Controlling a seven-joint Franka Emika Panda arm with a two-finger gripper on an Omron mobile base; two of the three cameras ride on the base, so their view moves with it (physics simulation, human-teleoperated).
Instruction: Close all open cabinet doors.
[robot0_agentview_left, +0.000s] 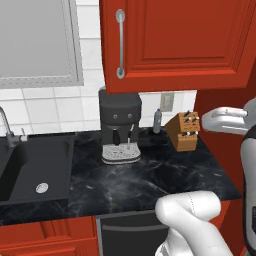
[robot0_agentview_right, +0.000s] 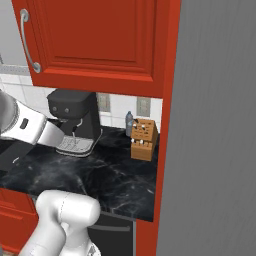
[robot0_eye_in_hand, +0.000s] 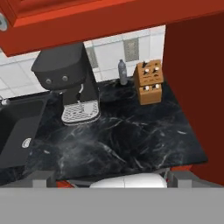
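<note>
A tall glossy red cabinet door (robot0_agentview_left: 175, 45) with a raised panel hangs above the counter, its long silver bar handle (robot0_agentview_left: 120, 44) on its left side. The same cabinet door (robot0_agentview_right: 95, 40) and handle (robot0_agentview_right: 27, 42) appear in the right base view. In the hand view the door's lower edge (robot0_eye_in_hand: 87, 22) crosses the top, standing forward over the coffee machine. How far it is swung out I cannot tell. My gripper (robot0_eye_in_hand: 111, 178) is high above the counter's front edge, looking down. Its fingertips (robot0_eye_in_hand: 46, 177) sit wide apart with nothing between them.
On the black marble counter (robot0_agentview_left: 150, 180) stand a dark coffee machine (robot0_agentview_left: 120, 125), a small bottle (robot0_agentview_left: 157, 121) and a wooden knife block (robot0_agentview_left: 184, 131). A black sink (robot0_agentview_left: 30, 170) with a faucet (robot0_agentview_left: 7, 127) lies left. A dark red side wall (robot0_eye_in_hand: 197, 78) and a grey panel (robot0_agentview_right: 215, 125) close off the right.
</note>
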